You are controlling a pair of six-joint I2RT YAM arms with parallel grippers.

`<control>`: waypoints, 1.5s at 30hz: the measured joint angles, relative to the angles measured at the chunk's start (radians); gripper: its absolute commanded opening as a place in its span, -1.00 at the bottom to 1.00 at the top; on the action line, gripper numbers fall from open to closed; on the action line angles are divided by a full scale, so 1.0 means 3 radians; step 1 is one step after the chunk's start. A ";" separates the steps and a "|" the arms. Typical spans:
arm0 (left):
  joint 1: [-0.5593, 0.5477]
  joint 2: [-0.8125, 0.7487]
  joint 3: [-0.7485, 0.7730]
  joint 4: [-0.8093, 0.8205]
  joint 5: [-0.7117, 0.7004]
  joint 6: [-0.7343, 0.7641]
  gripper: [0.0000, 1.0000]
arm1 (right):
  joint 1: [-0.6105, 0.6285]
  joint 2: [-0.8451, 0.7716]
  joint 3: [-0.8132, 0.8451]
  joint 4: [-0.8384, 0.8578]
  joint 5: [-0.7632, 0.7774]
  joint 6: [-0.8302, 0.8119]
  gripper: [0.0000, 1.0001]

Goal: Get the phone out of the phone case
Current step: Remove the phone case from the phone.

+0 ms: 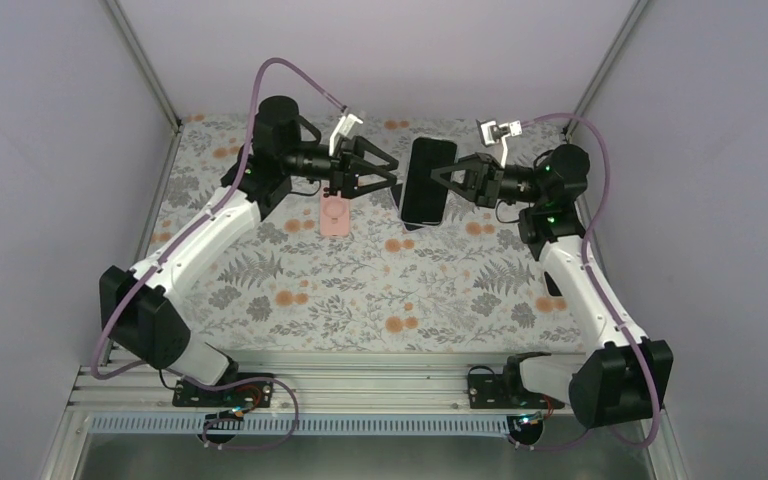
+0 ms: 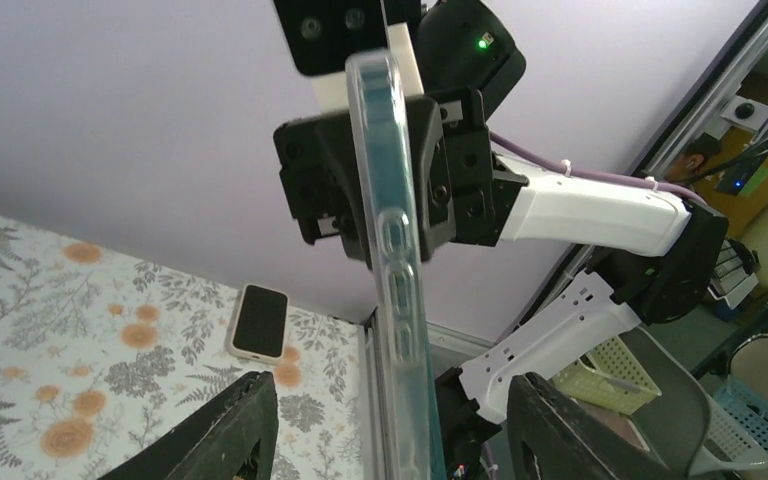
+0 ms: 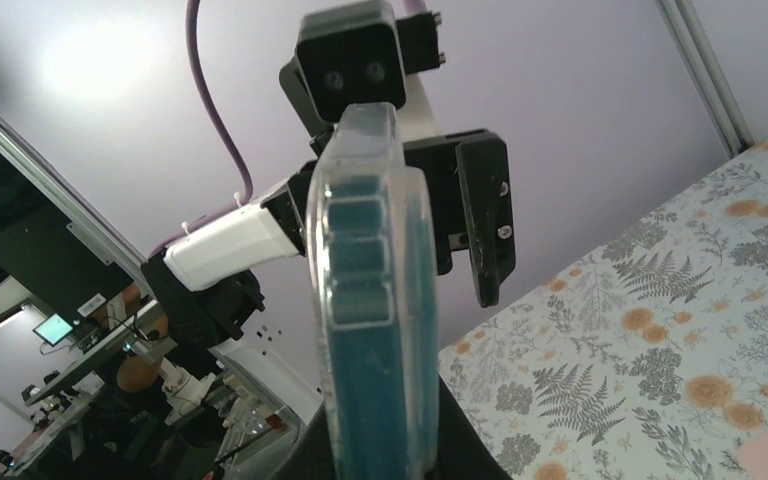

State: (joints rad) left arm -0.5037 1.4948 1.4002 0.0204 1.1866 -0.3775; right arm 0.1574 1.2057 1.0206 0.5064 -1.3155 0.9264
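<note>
A teal phone point(image 1: 427, 180) in a clear phone case point(image 2: 392, 250) hangs in the air above the back of the table. My right gripper point(image 1: 442, 178) is shut on its right side. In the right wrist view the cased phone point(image 3: 370, 290) stands edge-on between my fingers. My left gripper point(image 1: 384, 175) is open just left of the phone. In the left wrist view its two dark fingers point(image 2: 235, 425) stand wide on either side of the case's edge, apart from it.
A pink case point(image 1: 335, 213) with a ring on it lies on the floral tablecloth under my left gripper. Another phone in a pale case point(image 2: 260, 322) lies flat near the table's right edge. Lilac walls enclose the table.
</note>
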 measured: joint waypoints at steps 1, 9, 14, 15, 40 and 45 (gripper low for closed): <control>-0.0011 0.0022 0.0031 0.0006 0.0000 -0.0010 0.07 | 0.0019 -0.0011 -0.0009 -0.0050 0.0003 -0.0056 -0.92; -0.0167 0.0177 0.0148 0.0033 -0.0001 -0.0099 -0.37 | 0.0095 -0.0050 -0.0100 -0.0230 0.0001 -0.0262 -0.92; -0.0177 0.0231 0.0170 0.0084 -0.0003 -0.0174 -0.71 | 0.0112 -0.0051 -0.0118 -0.0322 0.0003 -0.0357 -0.92; -0.0177 0.0238 0.0170 0.0092 -0.0003 -0.0172 -0.78 | 0.0112 -0.0051 -0.0120 -0.0346 0.0003 -0.0379 -0.92; -0.0197 0.0431 0.0426 -0.1124 0.0018 0.0800 -0.95 | 0.0128 0.0058 0.0357 -0.2731 -0.0020 -0.2252 -0.59; -0.0206 0.0482 0.0450 -0.1207 0.0043 0.0853 -0.95 | 0.0177 0.0107 0.0421 -0.2995 0.0023 -0.2471 -0.67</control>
State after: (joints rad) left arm -0.5655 1.6394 1.5352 -0.3416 1.1995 -0.1215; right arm 0.2104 1.2377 1.1469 -0.3920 -1.3087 0.1852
